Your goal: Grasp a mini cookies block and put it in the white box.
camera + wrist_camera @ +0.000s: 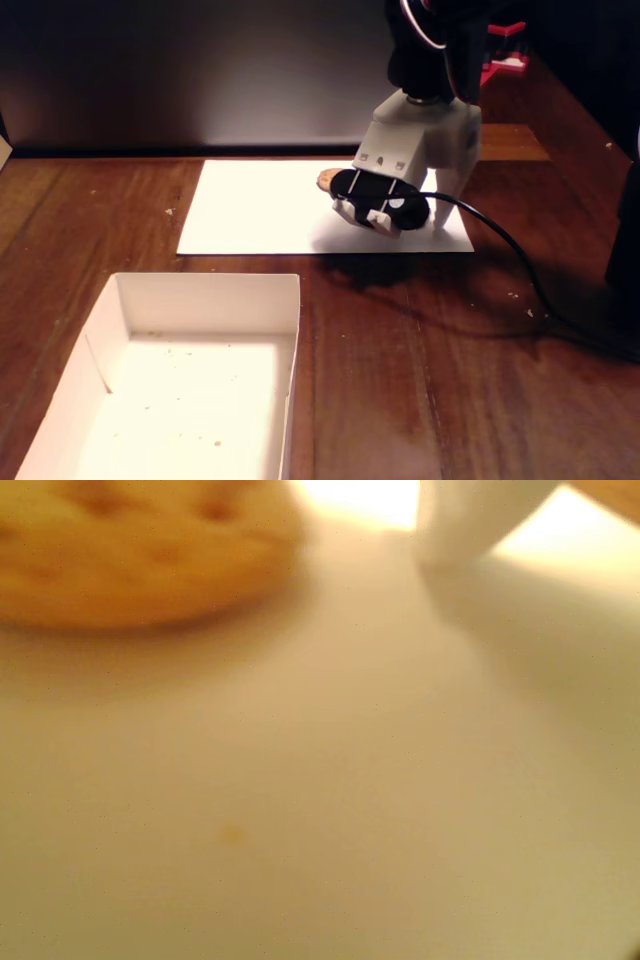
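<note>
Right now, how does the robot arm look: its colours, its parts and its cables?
In the fixed view the arm is black above, with white and red wires near the top. Below sits a blocky white housing with small dark marks on its face. A black camera module with white clips hangs under it, and a black cable trails across the wooden table. The pincer is not clearly seen.

I am working at what looks like a hobby bench in a home rather than a lab. I am standing on a dark wooden table (420, 370) with visible grain and scattered crumbs, lit by one warm light while everything behind is staying in darkness. A plain sheet of white paper (260, 205) is serving as my work mat, and a folded white box (285, 300) is sitting near the front edge. A loose black cable (500, 240) is trailing across the wood.
</note>
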You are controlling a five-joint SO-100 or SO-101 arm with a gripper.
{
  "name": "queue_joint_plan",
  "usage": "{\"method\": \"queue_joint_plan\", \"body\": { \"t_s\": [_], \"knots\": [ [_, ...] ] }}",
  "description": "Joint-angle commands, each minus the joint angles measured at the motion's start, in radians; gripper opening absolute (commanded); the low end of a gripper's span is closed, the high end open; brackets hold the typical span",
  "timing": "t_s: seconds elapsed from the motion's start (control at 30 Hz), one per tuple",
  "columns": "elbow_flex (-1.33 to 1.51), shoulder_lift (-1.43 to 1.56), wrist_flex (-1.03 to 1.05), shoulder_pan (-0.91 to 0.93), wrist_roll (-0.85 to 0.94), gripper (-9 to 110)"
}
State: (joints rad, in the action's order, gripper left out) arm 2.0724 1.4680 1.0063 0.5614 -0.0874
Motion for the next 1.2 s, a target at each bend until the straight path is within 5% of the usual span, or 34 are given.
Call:
{"method": "queue_joint_plan", "body": {
  "t_s": [0.0, 1.17],
  "knots": [
    [-0.064, 0.005, 0.003, 0.015, 0.005, 29],
    [-0.064, 0.273, 0.015, 0.003, 0.069, 22]
  ]
}}
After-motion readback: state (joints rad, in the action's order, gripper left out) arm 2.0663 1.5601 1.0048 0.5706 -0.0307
